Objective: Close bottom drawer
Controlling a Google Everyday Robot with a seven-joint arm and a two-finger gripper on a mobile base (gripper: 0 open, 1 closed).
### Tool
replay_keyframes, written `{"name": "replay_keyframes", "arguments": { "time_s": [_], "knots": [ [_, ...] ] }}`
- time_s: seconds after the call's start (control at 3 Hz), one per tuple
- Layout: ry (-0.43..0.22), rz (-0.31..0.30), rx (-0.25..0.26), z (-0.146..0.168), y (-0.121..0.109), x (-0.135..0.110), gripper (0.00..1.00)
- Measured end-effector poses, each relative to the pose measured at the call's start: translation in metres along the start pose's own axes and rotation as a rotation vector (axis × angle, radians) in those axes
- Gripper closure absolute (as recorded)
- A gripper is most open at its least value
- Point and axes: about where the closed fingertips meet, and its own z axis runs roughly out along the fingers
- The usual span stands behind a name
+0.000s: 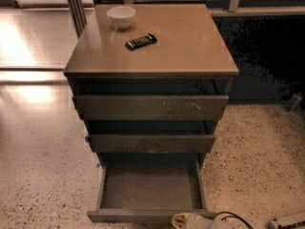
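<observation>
The bottom drawer is pulled far out of the brown cabinet. It is a shallow dark wooden tray, and its inside is empty. Its flat front panel lies near the lower edge of the view. My gripper shows only as a pale tip with a dark cable at the bottom edge. It sits right at the right half of the drawer's front panel. Whether it touches the panel cannot be told.
The middle drawer front and the top drawer front each stick out slightly. A white bowl and a black wrapped bar lie on the cabinet top. Speckled floor surrounds the cabinet. A pale part lies at the lower right.
</observation>
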Motion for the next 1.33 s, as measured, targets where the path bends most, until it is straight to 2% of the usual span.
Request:
{"name": "replay_keyframes", "arguments": {
  "time_s": [0.33, 0.67, 1.0, 1.33],
  "knots": [
    [-0.005, -0.029, 0.045, 0.004, -0.022, -0.005, 1.0],
    [-0.008, -0.079, 0.104, 0.005, -0.057, -0.018, 1.0],
    [-0.008, -0.079, 0.104, 0.005, -0.056, -0.018, 1.0],
    [-0.038, -0.055, 0.05, 0.023, -0.041, -0.021, 1.0]
  ]
}}
